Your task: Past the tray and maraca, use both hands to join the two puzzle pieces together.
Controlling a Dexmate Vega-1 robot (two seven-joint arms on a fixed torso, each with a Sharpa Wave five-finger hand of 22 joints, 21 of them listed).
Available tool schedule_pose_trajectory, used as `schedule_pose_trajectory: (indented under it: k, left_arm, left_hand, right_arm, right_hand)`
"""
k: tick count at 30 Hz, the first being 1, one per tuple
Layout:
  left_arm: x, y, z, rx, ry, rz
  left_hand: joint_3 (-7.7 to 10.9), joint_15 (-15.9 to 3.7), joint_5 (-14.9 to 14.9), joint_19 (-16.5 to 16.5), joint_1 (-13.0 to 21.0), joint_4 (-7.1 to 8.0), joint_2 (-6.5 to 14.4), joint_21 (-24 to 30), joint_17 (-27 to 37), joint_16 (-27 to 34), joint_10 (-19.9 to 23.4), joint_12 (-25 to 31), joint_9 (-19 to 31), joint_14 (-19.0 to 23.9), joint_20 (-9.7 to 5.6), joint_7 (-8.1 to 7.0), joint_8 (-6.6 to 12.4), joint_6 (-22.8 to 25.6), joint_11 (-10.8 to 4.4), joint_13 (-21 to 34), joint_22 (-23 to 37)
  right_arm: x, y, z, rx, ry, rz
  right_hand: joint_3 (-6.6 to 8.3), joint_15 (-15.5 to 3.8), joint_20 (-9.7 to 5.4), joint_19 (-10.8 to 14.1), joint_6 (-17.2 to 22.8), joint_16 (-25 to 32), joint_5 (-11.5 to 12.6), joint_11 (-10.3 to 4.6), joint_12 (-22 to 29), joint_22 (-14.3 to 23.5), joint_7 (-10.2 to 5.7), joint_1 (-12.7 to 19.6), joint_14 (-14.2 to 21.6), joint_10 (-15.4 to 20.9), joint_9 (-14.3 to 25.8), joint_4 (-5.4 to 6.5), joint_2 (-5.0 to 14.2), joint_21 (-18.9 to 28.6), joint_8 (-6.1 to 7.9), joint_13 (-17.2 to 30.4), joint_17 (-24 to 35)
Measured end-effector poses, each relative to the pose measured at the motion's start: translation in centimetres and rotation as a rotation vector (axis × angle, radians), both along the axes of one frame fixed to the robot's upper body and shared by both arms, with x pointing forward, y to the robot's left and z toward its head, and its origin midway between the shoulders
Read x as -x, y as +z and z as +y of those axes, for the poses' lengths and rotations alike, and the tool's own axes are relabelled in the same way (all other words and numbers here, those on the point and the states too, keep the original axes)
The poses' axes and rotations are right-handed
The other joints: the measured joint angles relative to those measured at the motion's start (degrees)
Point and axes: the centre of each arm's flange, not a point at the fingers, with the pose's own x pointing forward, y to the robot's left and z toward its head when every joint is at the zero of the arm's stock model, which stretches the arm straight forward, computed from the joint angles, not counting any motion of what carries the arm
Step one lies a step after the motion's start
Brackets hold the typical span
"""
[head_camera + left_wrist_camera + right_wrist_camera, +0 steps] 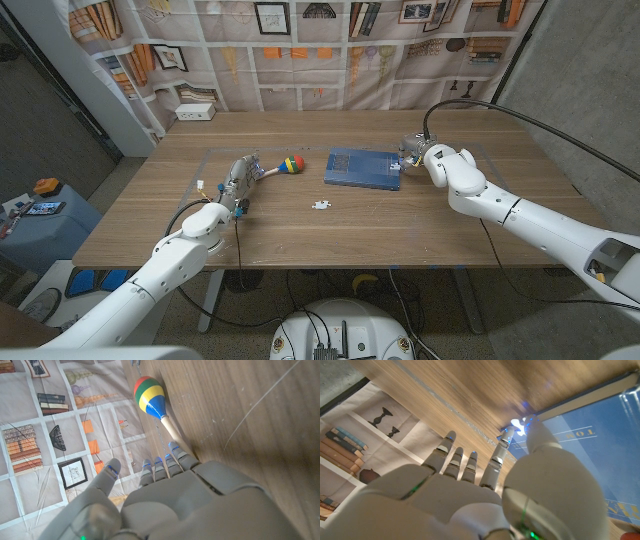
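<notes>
**Both hands out on the table, one puzzle piece lying between them**

The left hand (236,183) sits nearer the robot, its fingers (161,462) straight and close together, thumb spread to the side, gripping nothing. Just past its fingertips lies the maraca (283,166), wooden handle pointing back toward the hand and the red, yellow, green and blue head (149,396) farther out. Handle and fingertips look very close in the left wrist view; contact cannot be confirmed.

Off to that hand's right, in the open stretch of wooden table (300,235) between the two hands, lies a small white puzzle piece (320,205), well apart from both.

Farther out, the right hand (424,157) is at the right end of the blue book (363,168). Its fingers (452,457) are extended and slightly apart. At the tips of thumb and nearest finger, by the book's corner, shows a small white puzzle piece (521,423); whether it is pinched or merely touched cannot be told.

Behind the table hangs a printed bookshelf backdrop (300,45).
</notes>
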Motion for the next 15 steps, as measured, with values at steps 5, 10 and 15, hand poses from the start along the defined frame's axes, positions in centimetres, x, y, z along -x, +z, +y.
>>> schedule_pose_trajectory:
  k: [5, 10, 15]
  left_arm:
    - [0.03, -0.08, 0.02, 0.001, 0.002, 0.003]
    - [0.03, -0.11, 0.03, 0.002, 0.002, 0.005]
    - [0.02, -0.17, 0.05, 0.003, 0.003, 0.007]
  left_hand:
    - [0.0, 0.0, 0.0, 0.01, 0.0, 0.0, 0.0, 0.08, 0.0, 0.0, 0.0, 0.0, 0.0, 0.0, -0.02, 0.0, 0.0, 0.0, 0.0, 0.0, 0.07]
    - [0.0, 0.0, 0.0, 0.12, 0.0, 0.0, 0.0, -0.15, 0.0, 0.0, 0.0, 0.0, 0.0, 0.0, -0.14, 0.0, 0.0, 0.0, 0.0, 0.0, 0.14]
    - [0.0, 0.0, 0.0, 0.05, 0.0, 0.0, 0.0, -0.17, 0.0, 0.0, 0.0, 0.0, 0.0, 0.0, -0.12, 0.0, 0.0, 0.0, 0.0, 0.0, 0.15]
  right_arm:
    - [0.01, -0.04, 0.0, 0.001, 0.0, 0.0]
    - [0.02, -0.02, 0.02, 0.003, 0.0, -0.002]
    - [0.05, -0.05, 0.07, 0.004, -0.001, 0.003]
  right_hand:
    - [0.0, 0.0, 0.0, 0.0, -0.04, 0.0, -0.21, 0.0, -0.34, 0.0, 0.0, 0.0, 0.0, 0.0, -0.19, 0.0, 0.0, 0.0, -0.08, 0.0, 0.0]
    - [-0.34, 0.0, 0.21, 0.21, -2.02, 0.0, -0.21, 0.34, -0.78, 0.0, -0.1, 0.0, 0.0, -0.34, -0.42, -0.02, 0.0, -0.29, -0.98, 0.0, 0.22]
    - [-0.89, 0.44, 0.22, 0.19, -4.26, -0.01, -0.21, 0.82, -1.44, 0.0, 0.08, 0.0, -0.44, -1.14, -0.78, 0.08, 0.0, -0.53, -2.0, 0.0, 0.3]
